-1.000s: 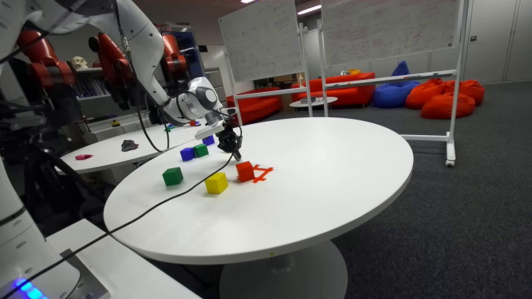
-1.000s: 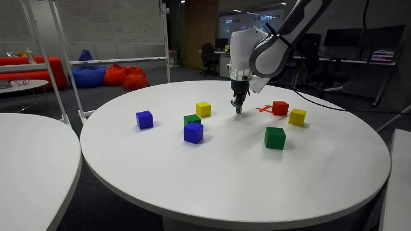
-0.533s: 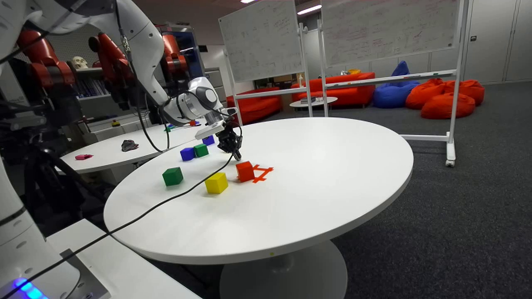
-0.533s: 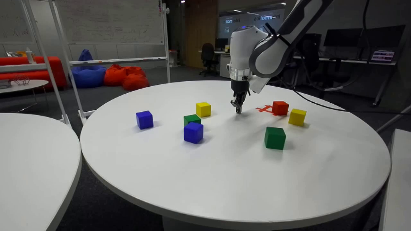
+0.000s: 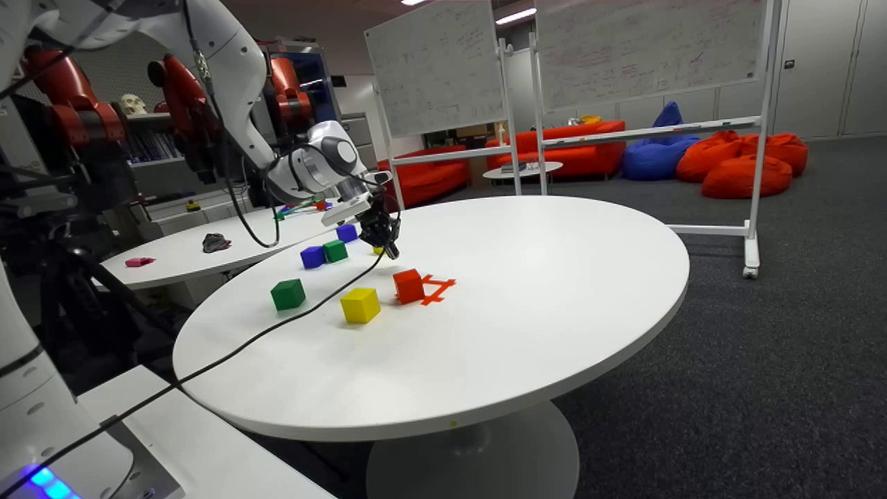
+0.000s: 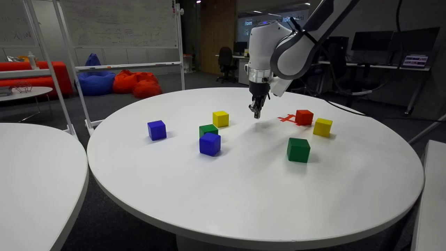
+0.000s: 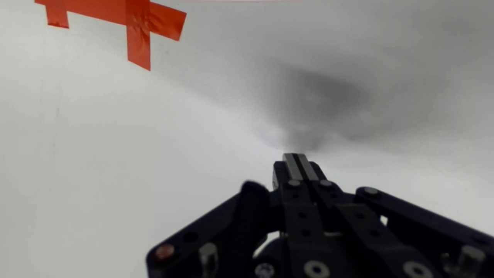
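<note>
My gripper (image 7: 296,155) is shut with nothing between its fingertips, a little above the white round table (image 6: 244,195). Its shadow falls on the tabletop ahead of it in the wrist view. To one side lies red tape (image 7: 138,33) stuck to the table, with a red cube (image 6: 304,117) at its edge. A yellow cube (image 6: 322,127) and a green cube (image 6: 298,150) stand beyond that. On the gripper's other side are a second yellow cube (image 6: 220,119), a green cube (image 6: 208,129) partly hidden by a blue cube (image 6: 210,144), and another blue cube (image 6: 157,130).
A black cable (image 5: 277,326) runs from the gripper across the table towards the robot base (image 5: 62,430). Another white table (image 6: 38,181) adjoins the round one. Whiteboards on stands (image 5: 443,69) rise behind it.
Over the last half second the gripper has lifted slightly off the table and shifted a little to the left in both exterior views. The cubes have stayed put.
</note>
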Robot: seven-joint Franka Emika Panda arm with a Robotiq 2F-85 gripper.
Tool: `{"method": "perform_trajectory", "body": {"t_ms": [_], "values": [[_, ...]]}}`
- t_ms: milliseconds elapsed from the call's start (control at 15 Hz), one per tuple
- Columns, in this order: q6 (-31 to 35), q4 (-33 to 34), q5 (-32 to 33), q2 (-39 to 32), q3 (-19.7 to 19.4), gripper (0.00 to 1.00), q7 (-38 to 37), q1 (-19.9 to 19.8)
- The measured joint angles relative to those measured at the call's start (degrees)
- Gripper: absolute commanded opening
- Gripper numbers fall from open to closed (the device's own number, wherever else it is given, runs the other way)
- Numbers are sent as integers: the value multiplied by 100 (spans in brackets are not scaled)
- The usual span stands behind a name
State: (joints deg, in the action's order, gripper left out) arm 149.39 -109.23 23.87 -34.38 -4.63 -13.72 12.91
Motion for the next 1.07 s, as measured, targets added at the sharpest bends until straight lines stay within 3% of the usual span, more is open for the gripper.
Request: {"method": "perform_trajectory", "body": {"t_ms": [400,733,1067], "values": [[-35,-1217,599,1567,-160,0,-242,287],[-200,-2337,1188,2891,-47,1,-757,241],[-204,-2376,1193,2915,158,1,-763,57]]}}
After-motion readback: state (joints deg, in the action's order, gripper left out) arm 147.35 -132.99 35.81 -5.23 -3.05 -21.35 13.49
